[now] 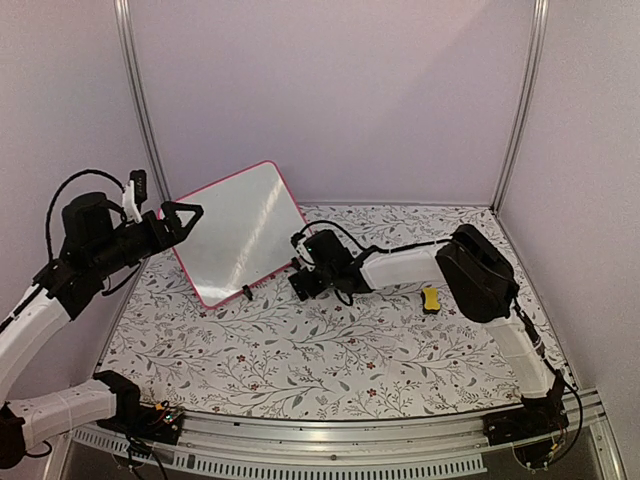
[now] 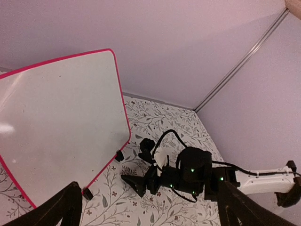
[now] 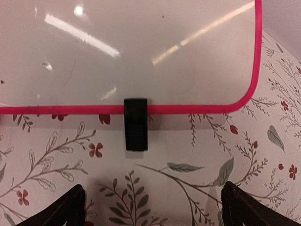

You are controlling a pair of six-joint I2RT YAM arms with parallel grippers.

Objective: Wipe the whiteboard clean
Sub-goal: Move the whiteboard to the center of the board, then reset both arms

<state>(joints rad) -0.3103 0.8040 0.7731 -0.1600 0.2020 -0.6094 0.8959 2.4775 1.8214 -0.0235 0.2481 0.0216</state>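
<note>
The whiteboard point(image 1: 240, 235), white with a pink-red frame, stands tilted on its two black clip feet at the back left of the floral table. Its face point(image 2: 61, 122) looks white with a few faint specks. My left gripper point(image 1: 188, 218) hovers open at the board's upper left edge, touching nothing; its fingertips point(image 2: 66, 209) show wide apart. My right gripper point(image 1: 297, 266) is low by the board's lower right edge, open and empty. In the right wrist view, one clip foot point(image 3: 136, 124) and the board's bottom frame point(image 3: 188, 109) lie just ahead of the spread gripper point(image 3: 155, 209).
A small yellow block eraser point(image 1: 430, 299) lies on the table under the right arm's elbow. Lilac walls with metal posts point(image 1: 140, 100) close in the back and sides. A metal rail point(image 1: 350, 440) runs along the near edge.
</note>
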